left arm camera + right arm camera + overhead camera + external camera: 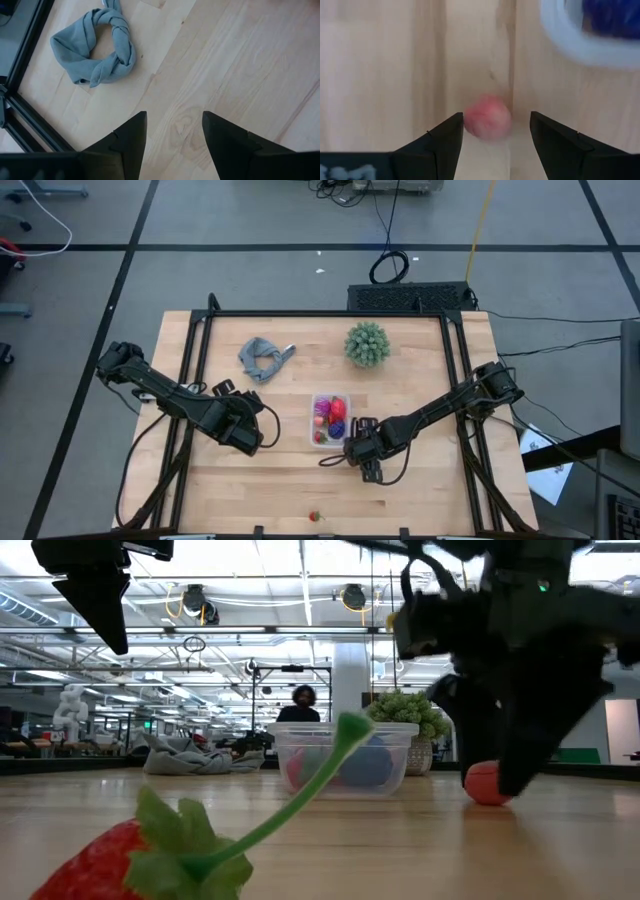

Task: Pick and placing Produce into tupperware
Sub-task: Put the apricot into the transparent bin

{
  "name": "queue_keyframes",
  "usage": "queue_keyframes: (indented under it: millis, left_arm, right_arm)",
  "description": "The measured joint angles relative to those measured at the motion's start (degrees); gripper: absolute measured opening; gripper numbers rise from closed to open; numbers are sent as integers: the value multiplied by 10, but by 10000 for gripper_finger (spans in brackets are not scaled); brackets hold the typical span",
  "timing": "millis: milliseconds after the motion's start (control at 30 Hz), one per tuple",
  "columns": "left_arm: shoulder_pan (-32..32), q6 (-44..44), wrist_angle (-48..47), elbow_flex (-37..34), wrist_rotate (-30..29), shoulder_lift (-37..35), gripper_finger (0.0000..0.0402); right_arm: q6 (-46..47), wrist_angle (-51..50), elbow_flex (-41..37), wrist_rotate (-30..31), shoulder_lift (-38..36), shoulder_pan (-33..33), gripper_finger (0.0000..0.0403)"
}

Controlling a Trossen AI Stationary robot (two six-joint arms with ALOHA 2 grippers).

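Observation:
The tupperware (pixel 318 402), a small clear box, stands mid-table with red, magenta and dark purple produce (pixel 333 412) inside; it also shows in the low view (pixel 345 760). My right gripper (pixel 366 465) points down just near-right of it, open. In its wrist view a round red fruit (pixel 487 117) lies on the wood between the fingers (pixel 496 117). The same fruit (pixel 485 783) shows beside the dark gripper in the low view. A strawberry (pixel 315 517) lies near the front edge. My left gripper (pixel 252 438) hangs open over bare wood (pixel 174 117), left of the tupperware. My right gripper comes from above with a finger on either side of the round red fruit, which rests on the table. The fruit's side (pixel 467 120) is right next to one finger (pixel 452 135); I cannot tell whether they touch. The other finger stands apart from it.
A round spiky green plant (pixel 367 343) stands at the back, and a knotted grey cloth (pixel 265 358) lies at the back left (pixel 95 47). A black frame (pixel 200 360) runs along the table's sides. Bare wood lies between the tupperware and the front edge.

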Motion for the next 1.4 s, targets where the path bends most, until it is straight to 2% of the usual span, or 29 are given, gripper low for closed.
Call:
queue_keyframes:
  millis: [433,833,1067,1400]
  left_arm:
    - [0,2,0,0,0,0,198]
    - [0,1,0,0,0,0,198]
    - [0,0,0,0,0,0,198]
    - [0,1,0,0,0,0,198]
  right_arm:
    - [2,14,-13,0,0,-4,216]
    - [2,11,-13,-3,0,-4,134]
    - [2,9,-13,-17,-1,-4,116]
    - [21,-21,-13,-20,-78,-6,116]
